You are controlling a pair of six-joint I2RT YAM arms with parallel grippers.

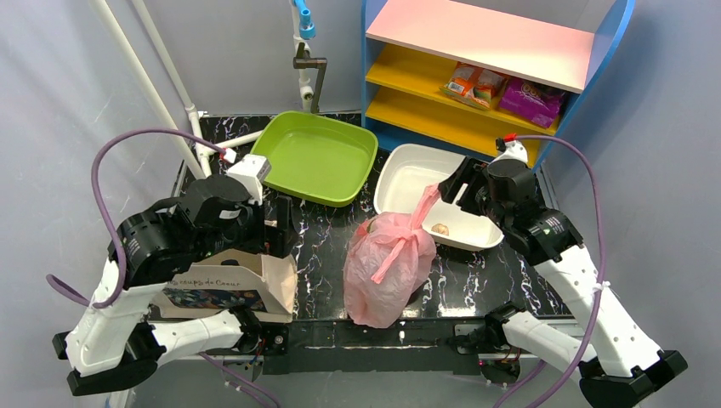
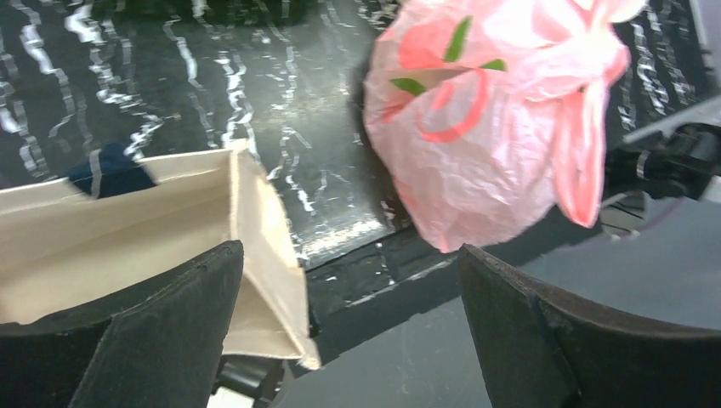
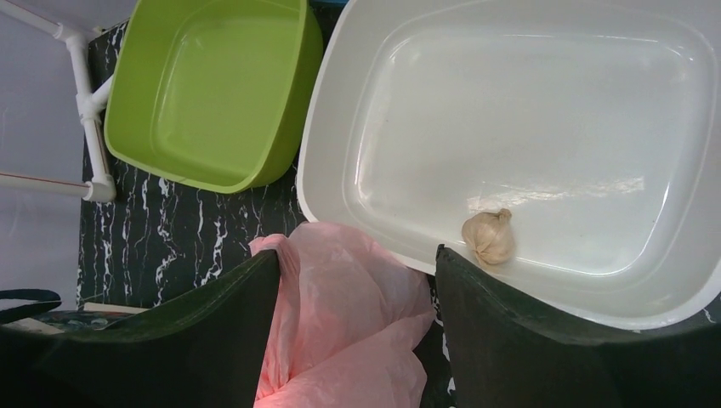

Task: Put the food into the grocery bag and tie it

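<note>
From above, the pink grocery bag (image 1: 387,272) is seen standing bulged near the near edge of the black marbled table (image 1: 319,263), at its middle, with bare tabletop on its left and right. One handle is drawn up and to the far right, toward the right gripper (image 1: 451,183). That arm is bent over the right end of the white tray (image 1: 408,170), where a garlic bulb (image 1: 440,229) lies. The green tray (image 1: 319,153) is set at the far edge, left of the white tray, and a shelf (image 1: 476,34) closes off the far right. The left gripper (image 1: 281,225) is held high above a beige tote (image 1: 255,285) on the near left, well apart from the bag. In the left wrist view, the fingers (image 2: 170,323) are spread wide with nothing held; the tote's rim is seen under the left finger, and the bag lies beyond the fingers to the right, by the table's edge. In the right wrist view, the fingers (image 3: 510,340) are parted; pink plastic is bunched between them, and no pinch on it is seen. Beyond the tips, the rims of both trays are seen nearly touching.
</note>
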